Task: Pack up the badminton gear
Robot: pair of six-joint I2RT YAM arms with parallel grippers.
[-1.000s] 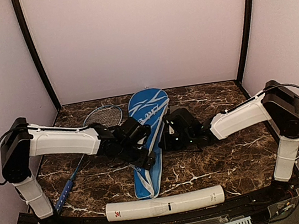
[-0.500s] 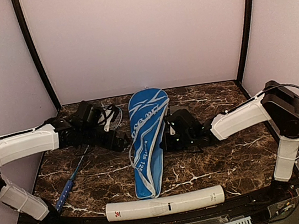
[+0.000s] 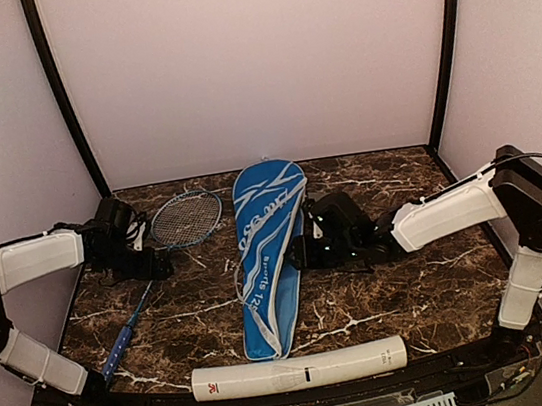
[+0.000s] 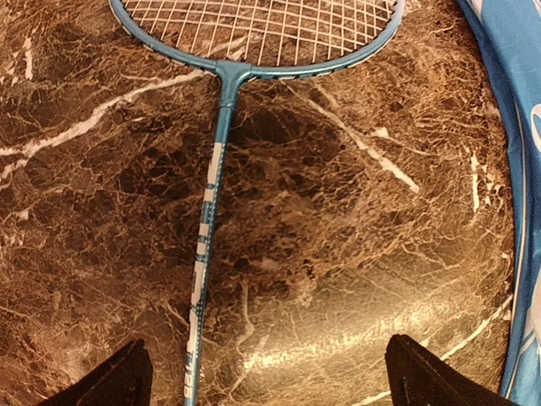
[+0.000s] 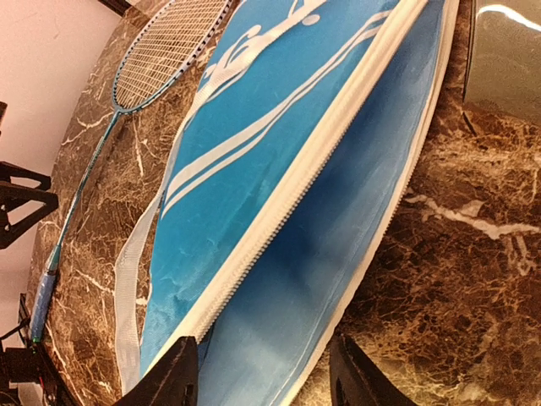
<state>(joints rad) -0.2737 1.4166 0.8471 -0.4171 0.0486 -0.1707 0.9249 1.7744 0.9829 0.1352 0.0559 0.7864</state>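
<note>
Lying flat along the middle of the table point(image 3: 414, 284), the blue bag point(image 3: 265, 264) has its zip edge gaping toward my right gripper point(image 3: 303, 251), whose fingers stand apart astride that edge, not clamped on it. One racket point(image 3: 184, 219) lies just left of the bag. My left gripper point(image 3: 156, 268) hovers spread wide over its shaft. The white tube point(image 3: 300, 370) rests along the near edge.

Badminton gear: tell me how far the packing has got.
Done: the bag lies unzipped, its side gaping. In hand: the left gripper hangs open over the shaft of one racket; the right gripper stands open astride the bag's upper edge. Left: that racket and the tube lie outside the bag, and it needs zipping. No shuttlecocks or second racket show, so I cannot tell where they are.
</note>
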